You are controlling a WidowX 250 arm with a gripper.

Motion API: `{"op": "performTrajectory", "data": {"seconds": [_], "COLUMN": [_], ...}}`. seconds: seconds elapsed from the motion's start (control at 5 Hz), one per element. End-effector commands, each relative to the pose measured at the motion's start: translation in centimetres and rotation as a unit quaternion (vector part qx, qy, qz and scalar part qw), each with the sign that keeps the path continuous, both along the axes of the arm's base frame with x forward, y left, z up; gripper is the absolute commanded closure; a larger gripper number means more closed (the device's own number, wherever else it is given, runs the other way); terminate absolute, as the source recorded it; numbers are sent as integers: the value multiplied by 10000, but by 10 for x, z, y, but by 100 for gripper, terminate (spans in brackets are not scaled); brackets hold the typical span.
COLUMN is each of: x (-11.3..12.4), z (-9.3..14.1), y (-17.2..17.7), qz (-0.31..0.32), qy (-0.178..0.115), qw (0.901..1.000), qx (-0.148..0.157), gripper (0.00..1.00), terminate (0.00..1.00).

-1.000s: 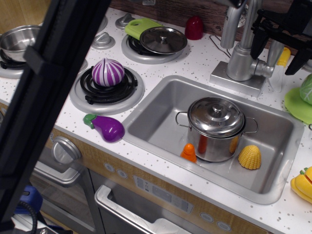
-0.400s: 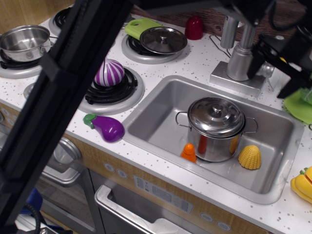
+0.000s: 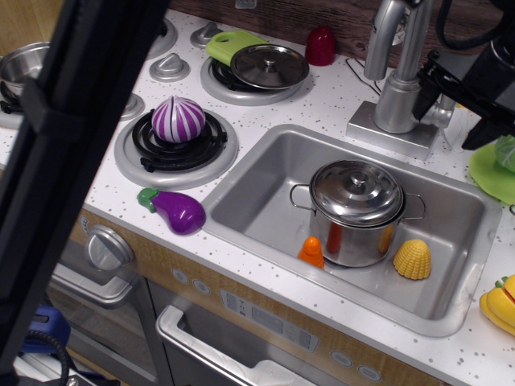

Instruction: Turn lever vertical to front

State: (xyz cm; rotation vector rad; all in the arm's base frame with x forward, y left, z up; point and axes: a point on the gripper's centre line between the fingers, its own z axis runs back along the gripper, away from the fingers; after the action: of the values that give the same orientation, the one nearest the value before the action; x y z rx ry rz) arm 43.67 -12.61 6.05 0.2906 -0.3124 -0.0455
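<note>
The silver faucet body (image 3: 397,100) stands on its base behind the sink, with the curved spout pipe (image 3: 385,36) rising from it. The lever joins the body on its right side; only its short stub (image 3: 439,112) shows, and the paddle is hidden behind my gripper. My black gripper (image 3: 455,104) sits right against the faucet's right side, tilted, with one finger (image 3: 438,79) above the stub and another (image 3: 476,138) lower right. I cannot tell whether the jaws press on the lever.
The sink (image 3: 265,173) holds a lidded steel pot (image 3: 356,211), an orange piece (image 3: 311,251) and yellow corn (image 3: 412,259). An eggplant (image 3: 173,209), a purple onion (image 3: 179,118) on a burner, a lid (image 3: 269,66) and a green plate (image 3: 491,175) lie around. A black arm link (image 3: 72,161) blocks the left.
The gripper has dropped from standing upright around the raised lever to a tilted pose low at the faucet's right. The paddle no longer shows. The black link has shifted across the foreground.
</note>
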Motion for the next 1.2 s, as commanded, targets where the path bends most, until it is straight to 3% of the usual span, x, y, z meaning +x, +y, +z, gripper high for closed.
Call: {"op": "performTrajectory", "data": {"seconds": [0.0,0.6,0.8,1.0], "x": [20,47,54,55], "z": [49,59,58,53], "y": [9,16,17,15], "qz": [-131,-373,-406,-316], "qy": [-758,-1076,-1128,-1132], "qw": [9968,9935,9926,9926], "qx": [-230,-47,-170,-307], "gripper": [0,0,0,100], "terminate": [0,0,0,0]}}
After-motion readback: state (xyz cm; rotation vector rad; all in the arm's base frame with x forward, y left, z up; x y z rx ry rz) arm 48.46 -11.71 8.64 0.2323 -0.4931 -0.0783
